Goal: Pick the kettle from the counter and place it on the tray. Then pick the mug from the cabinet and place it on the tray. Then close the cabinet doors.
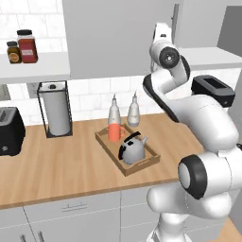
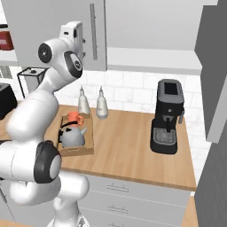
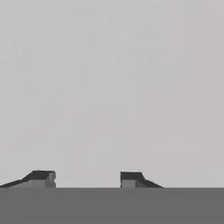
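Observation:
The silver-grey kettle [image 1: 133, 148] [image 2: 72, 136] and the orange-red mug [image 1: 115, 132] [image 2: 73, 118] both stand in the wooden tray [image 1: 147, 162] [image 2: 84, 150] on the counter [image 1: 56, 165] [image 2: 128, 146]. My arm is raised to the upper cabinet. My gripper [image 3: 87, 177] faces a flat grey surface at close range, fingertips apart with nothing between them. The hand [image 1: 162, 34] [image 2: 74, 32] sits against a grey cabinet door [image 1: 113, 38] [image 2: 48, 22], beside its silver bar handle [image 1: 176, 22] [image 2: 93, 31]. To its right, the cabinet's white shelf [image 1: 208, 56] [image 2: 150, 60] lies uncovered. Another door [image 2: 216, 66] stands swung out at the far right.
Two slim white-grey bottles [image 1: 124, 111] [image 2: 92, 104] stand behind the tray. A paper towel holder [image 1: 56, 111] and a black toaster [image 1: 9, 132] are at the left. Lidded jars [image 1: 22, 47] sit on a left shelf. A black coffee machine [image 2: 167, 116] stands at the right.

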Robot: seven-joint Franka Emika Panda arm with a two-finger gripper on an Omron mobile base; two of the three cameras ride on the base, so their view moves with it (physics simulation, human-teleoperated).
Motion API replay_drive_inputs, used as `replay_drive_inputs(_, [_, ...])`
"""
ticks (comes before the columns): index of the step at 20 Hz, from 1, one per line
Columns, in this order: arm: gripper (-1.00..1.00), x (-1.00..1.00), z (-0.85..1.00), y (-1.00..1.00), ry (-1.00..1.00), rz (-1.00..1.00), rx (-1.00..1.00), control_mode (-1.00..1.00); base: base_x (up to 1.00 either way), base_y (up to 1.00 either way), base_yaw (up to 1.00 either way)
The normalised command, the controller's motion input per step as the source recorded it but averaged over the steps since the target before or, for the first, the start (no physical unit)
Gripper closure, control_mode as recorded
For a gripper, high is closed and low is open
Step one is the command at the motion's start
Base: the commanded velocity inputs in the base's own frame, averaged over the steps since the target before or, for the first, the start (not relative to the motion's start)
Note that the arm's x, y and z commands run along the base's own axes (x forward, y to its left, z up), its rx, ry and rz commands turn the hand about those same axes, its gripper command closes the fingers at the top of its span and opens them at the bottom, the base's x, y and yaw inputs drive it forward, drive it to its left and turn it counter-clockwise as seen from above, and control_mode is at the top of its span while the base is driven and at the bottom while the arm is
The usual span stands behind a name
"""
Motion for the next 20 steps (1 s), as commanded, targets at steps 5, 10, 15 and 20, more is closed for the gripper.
replay_drive_inputs(5, [-1.00, 0.88, -0.32, -0.01, 0.01, 0.11, 0.01, -1.00, 0.00, 0.00, 0.00])
replay_drive_inputs(10, [-1.00, -0.42, -0.52, 0.04, 0.01, 0.02, 0.00, -1.00, 0.00, 0.00, 0.00])
replay_drive_inputs(15, [-1.00, -1.00, -0.22, 0.03, 0.00, 0.00, 0.01, -1.00, 0.00, 0.00, 0.00])
replay_drive_inputs(20, [-1.00, -0.90, -0.03, 0.15, 0.06, -0.09, 0.02, -1.00, 0.00, 0.00, 0.00])
